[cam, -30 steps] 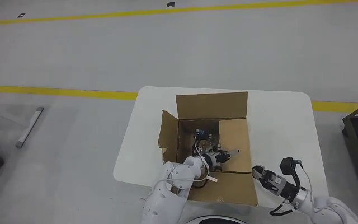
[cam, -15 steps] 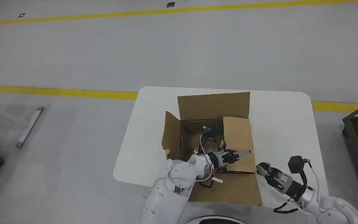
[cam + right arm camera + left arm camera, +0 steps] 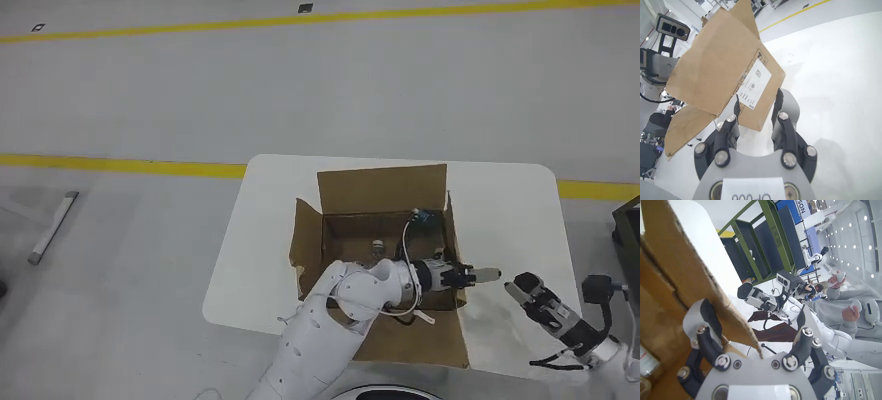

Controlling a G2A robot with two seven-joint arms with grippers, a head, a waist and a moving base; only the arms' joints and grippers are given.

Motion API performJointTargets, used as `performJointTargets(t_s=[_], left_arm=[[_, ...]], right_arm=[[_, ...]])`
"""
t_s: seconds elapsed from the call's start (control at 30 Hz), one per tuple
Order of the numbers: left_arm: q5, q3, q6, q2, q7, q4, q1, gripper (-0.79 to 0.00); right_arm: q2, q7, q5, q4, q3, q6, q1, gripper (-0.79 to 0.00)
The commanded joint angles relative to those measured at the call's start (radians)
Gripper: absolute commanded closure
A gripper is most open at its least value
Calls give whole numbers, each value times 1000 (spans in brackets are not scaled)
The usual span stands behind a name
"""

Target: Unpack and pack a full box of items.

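My left tool (image 3: 754, 308), wide open, straddles the box flap (image 3: 687, 262) to push it outward; my right tool (image 3: 758, 98) hangs open, empty.

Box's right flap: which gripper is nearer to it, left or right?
Left. The left gripper, open, straddles the edge of the flap, while the right gripper hangs over the table beside the box, apart from the flap.

The white bench (image 3: 510, 210) has rounded corners. One brown cardboard box (image 3: 380, 188) stands directly on it with its flaps open. It sits about midway across, nearer the robot's edge.
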Motion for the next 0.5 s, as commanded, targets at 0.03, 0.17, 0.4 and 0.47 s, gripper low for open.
performJointTargets(t_s=[0.03,0.17,0.4,0.47], left_arm=[[2,48,-10,-13,9,45,-33,-785],[-6,93,-15,-30,27,89,-63,-785],[-21,139,-25,-50,50,164,-94,-785],[-24,143,-27,-53,53,177,-98,-785]], right_arm=[[2,29,78,29,29,31,-2,-785],[5,98,228,61,58,60,-3,-785],[9,212,410,83,69,53,11,-785],[9,212,410,83,69,53,11,-785]])
